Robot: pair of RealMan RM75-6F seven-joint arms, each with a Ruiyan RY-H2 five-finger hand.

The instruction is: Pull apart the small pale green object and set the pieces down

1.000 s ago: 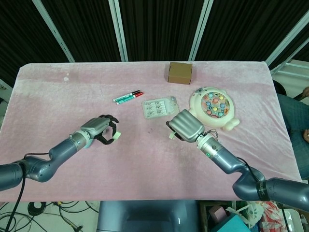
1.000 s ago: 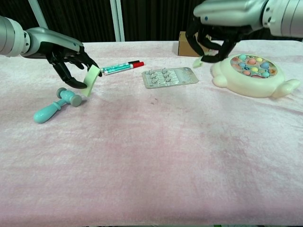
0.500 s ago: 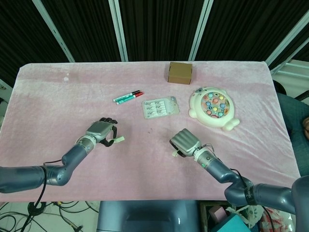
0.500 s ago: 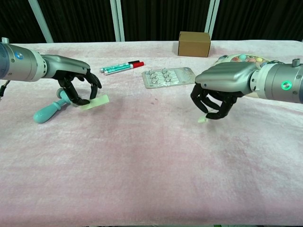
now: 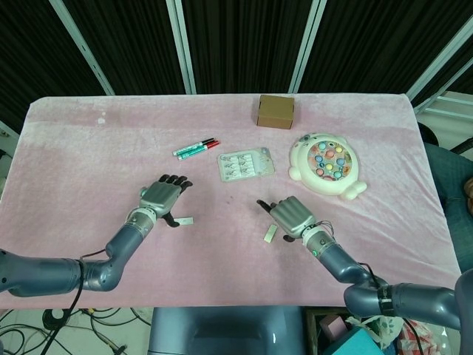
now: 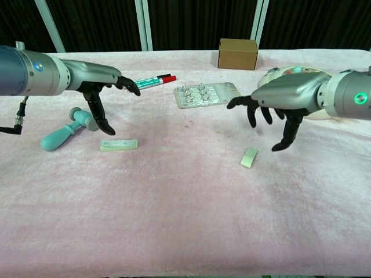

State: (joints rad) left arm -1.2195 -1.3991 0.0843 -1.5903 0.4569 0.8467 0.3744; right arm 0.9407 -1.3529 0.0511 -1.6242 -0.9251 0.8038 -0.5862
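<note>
Two pale green pieces lie apart on the pink cloth. The longer piece [image 6: 119,144] [image 5: 183,220] lies flat at the left, just below my left hand [image 6: 98,87] [image 5: 161,198], whose fingers are spread and hold nothing. The shorter piece [image 6: 249,157] [image 5: 270,234] lies at the right, under and slightly in front of my right hand [image 6: 278,104] [image 5: 292,217], also with spread, empty fingers. Neither hand touches its piece.
A teal toy hammer [image 6: 66,130] lies left of the left hand. Two markers [image 5: 196,148], a blister pack [image 5: 244,165], a cardboard box [image 5: 276,111] and a round fishing-game toy [image 5: 327,164] sit further back on the table [image 5: 89,148].
Both hands have come down, let go of their pieces and spread their fingers. The two pieces now lie on the cloth.
</note>
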